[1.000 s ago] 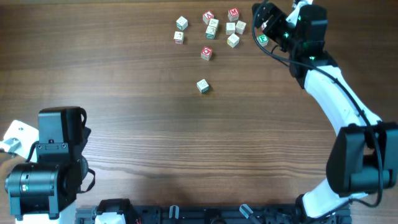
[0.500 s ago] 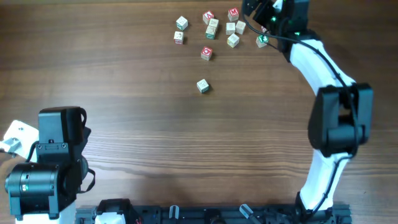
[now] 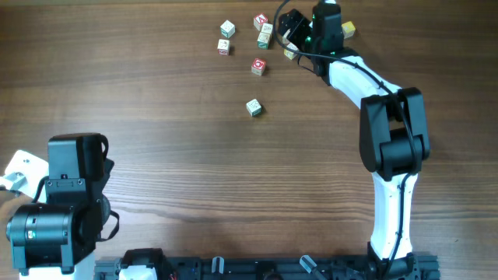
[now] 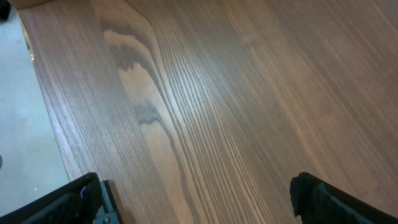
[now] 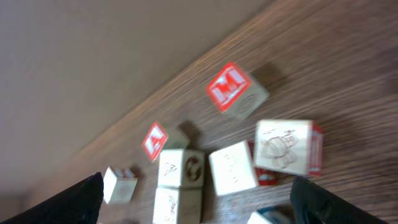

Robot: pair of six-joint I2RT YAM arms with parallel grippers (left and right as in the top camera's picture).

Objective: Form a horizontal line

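Observation:
Several small whitish letter cubes lie loose at the table's far edge, among them one (image 3: 227, 29), one (image 3: 258, 67) and a lone one (image 3: 254, 107). No touching row of three shows. My right gripper (image 3: 292, 31) hangs over the right part of the cluster and hides some cubes. In the right wrist view it is open (image 5: 194, 186), with a red M cube (image 5: 236, 92), a stacked-looking pair (image 5: 180, 168) and other cubes (image 5: 286, 147) ahead of the fingers. My left gripper (image 4: 196, 199) is open and empty over bare wood, at the near left (image 3: 58, 202).
A yellowish cube (image 3: 348, 29) lies just right of the right wrist. The right arm (image 3: 389, 132) runs from the near edge up to the far side. The table's left edge (image 4: 37, 124) shows in the left wrist view.
My right arm has swung left along the far edge, from right of the cluster to over it, now covering the spot where a green-sided cube lay. The left arm has not moved.

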